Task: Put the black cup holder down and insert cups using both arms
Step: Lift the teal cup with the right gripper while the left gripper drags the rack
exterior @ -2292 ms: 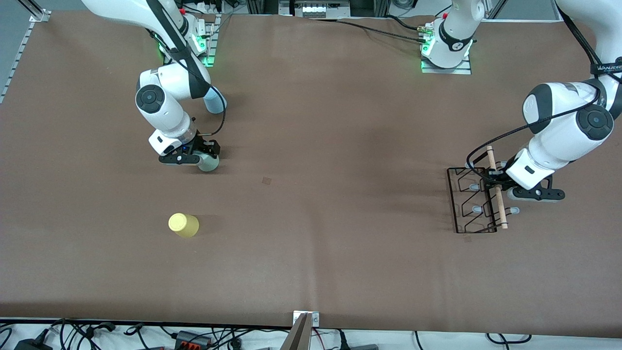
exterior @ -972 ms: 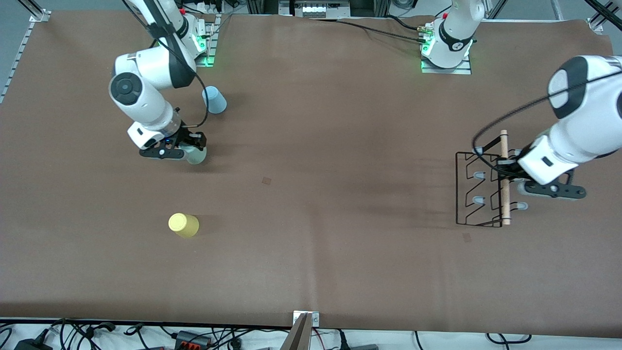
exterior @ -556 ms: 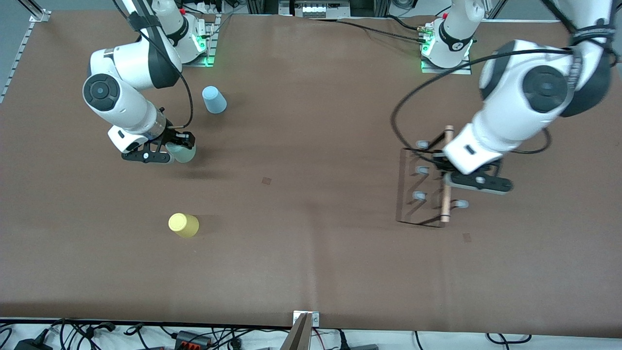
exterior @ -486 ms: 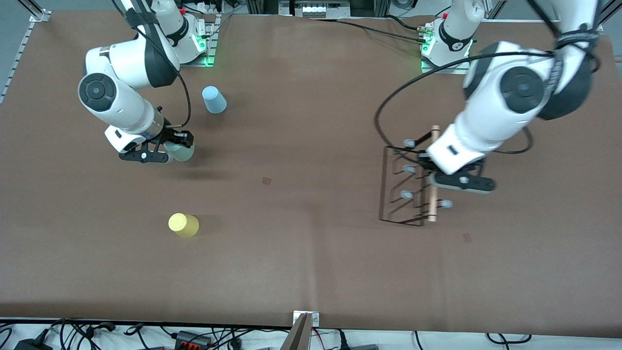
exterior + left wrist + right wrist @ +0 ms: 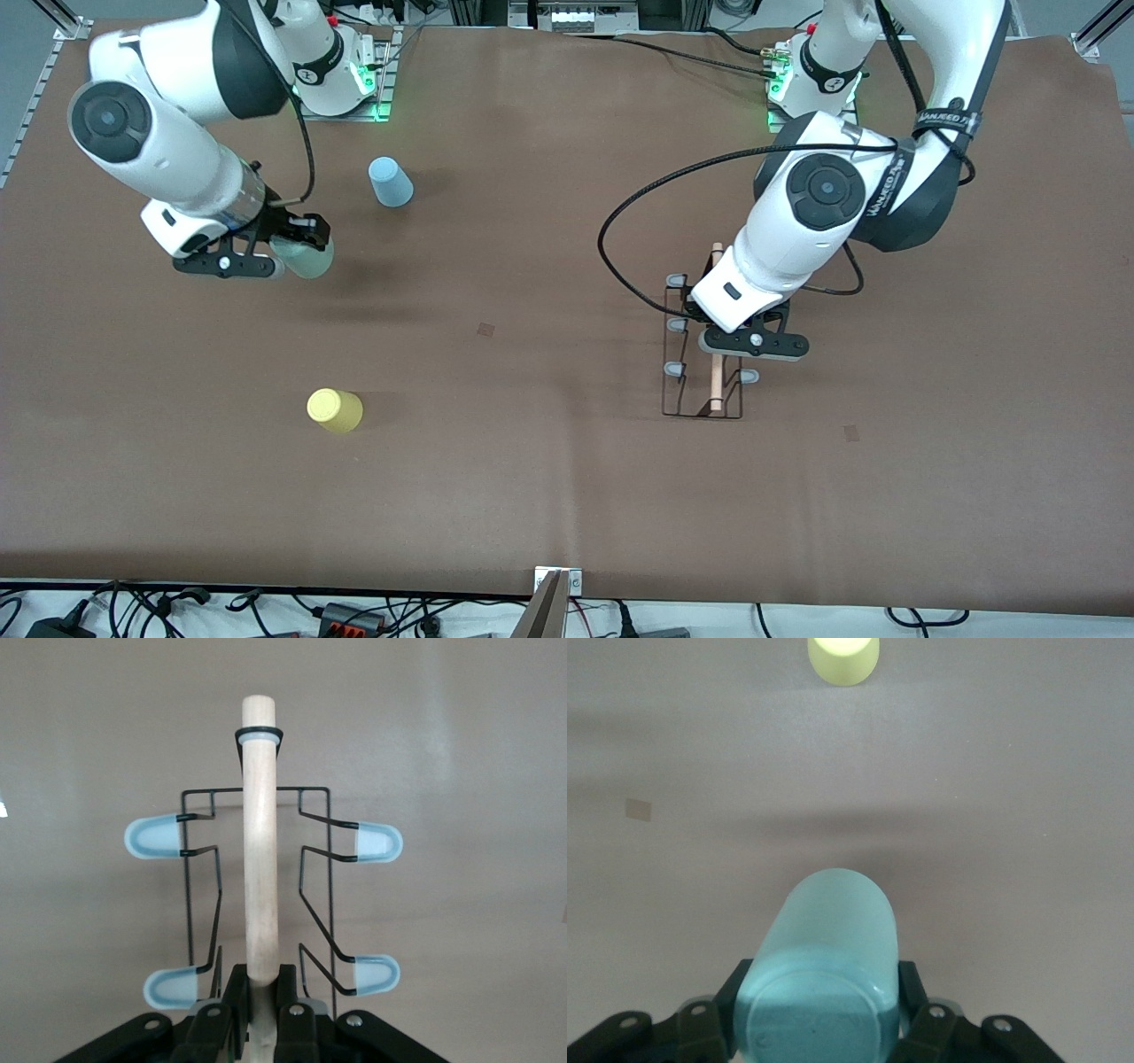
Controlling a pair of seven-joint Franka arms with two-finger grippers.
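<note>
My left gripper [image 5: 719, 342] is shut on the wooden rod handle [image 5: 260, 842] of the black cup holder [image 5: 700, 354] and holds it over the table's middle, toward the left arm's end. Its grey-tipped pegs [image 5: 152, 836] stick out on both sides. My right gripper [image 5: 285, 252] is shut on the pale grey-green cup [image 5: 306, 259], held above the table; in the right wrist view the cup [image 5: 828, 970] sits between the fingers. The yellow cup [image 5: 334, 410] stands upside down nearer the front camera and also shows in the right wrist view [image 5: 842, 657]. The light blue cup [image 5: 390, 181] stands near the right arm's base.
The brown table cover [image 5: 549, 478] is bare across its middle. A small dark mark [image 5: 485, 330] lies on it between the arms. Cables [image 5: 337, 611] lie along the table's edge nearest the front camera.
My left arm has lifted the cup holder and carried it toward the table's middle. My right arm has lifted the grey-green cup and moved it toward the right arm's end.
</note>
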